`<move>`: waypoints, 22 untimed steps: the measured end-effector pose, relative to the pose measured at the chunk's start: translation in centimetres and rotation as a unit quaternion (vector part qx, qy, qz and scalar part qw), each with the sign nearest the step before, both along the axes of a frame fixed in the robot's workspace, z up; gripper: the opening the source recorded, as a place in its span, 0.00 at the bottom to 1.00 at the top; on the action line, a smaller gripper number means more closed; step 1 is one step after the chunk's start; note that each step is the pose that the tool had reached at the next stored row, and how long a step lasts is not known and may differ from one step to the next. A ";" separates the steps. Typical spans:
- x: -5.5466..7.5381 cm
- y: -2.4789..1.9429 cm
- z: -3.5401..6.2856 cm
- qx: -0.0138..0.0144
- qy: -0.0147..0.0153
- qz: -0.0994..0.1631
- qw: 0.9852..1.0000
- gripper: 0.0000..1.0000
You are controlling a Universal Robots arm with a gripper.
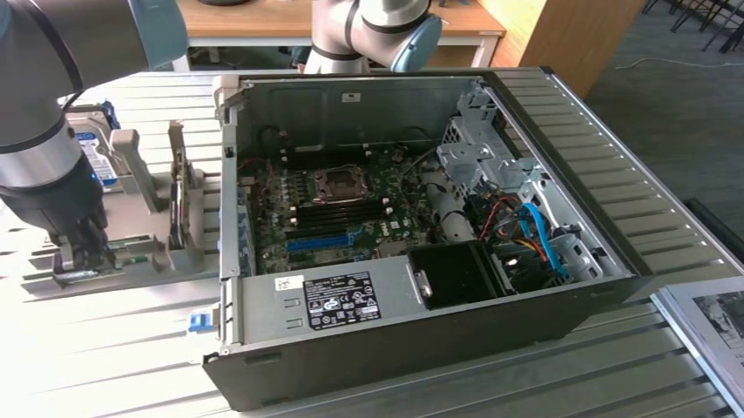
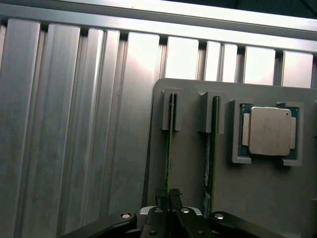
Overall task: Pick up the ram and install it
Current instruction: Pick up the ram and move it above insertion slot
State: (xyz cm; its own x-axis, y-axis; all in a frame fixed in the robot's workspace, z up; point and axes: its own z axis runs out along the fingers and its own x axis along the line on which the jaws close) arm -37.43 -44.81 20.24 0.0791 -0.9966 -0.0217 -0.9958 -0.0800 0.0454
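1 ram (image 2: 168,153) in the holder (image 2: 257,198) seems pinched by the gripper (image 2: 168,194).

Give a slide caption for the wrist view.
Claw closed on the ram in a gray holder, a second stick and a processor chip alongside.
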 end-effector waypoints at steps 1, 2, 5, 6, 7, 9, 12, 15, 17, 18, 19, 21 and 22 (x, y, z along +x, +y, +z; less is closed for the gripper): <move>0.0 0.00 0.06 0.000 0.000 0.000 1.000 0.12; 0.0 0.00 0.12 0.000 0.000 0.000 1.000 0.12; 0.0 0.00 0.29 0.000 0.000 -0.001 1.000 0.12; 0.0 0.00 0.36 0.000 0.000 -0.001 1.000 0.12; 0.0 0.00 0.44 0.000 0.000 -0.001 1.000 0.12; 0.0 0.00 0.60 0.000 0.000 -0.002 1.000 0.12; 0.0 0.00 0.83 0.000 0.000 -0.003 1.000 0.12; 0.0 0.00 1.06 0.000 0.000 -0.004 1.000 0.12; 0.0 0.00 1.24 0.000 0.000 -0.005 1.000 0.12; 0.0 0.00 1.34 0.000 0.000 -0.005 1.000 0.12; 0.0 0.00 1.43 0.000 0.000 -0.006 1.000 0.12; 0.0 0.00 1.61 0.000 0.000 -0.006 1.000 0.12; 0.0 0.00 1.71 0.000 0.000 -0.007 1.000 0.12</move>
State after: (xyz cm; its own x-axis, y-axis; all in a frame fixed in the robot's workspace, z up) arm -37.43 -44.80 21.95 0.0654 -0.9976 -0.0217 -0.9968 -0.0663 0.0453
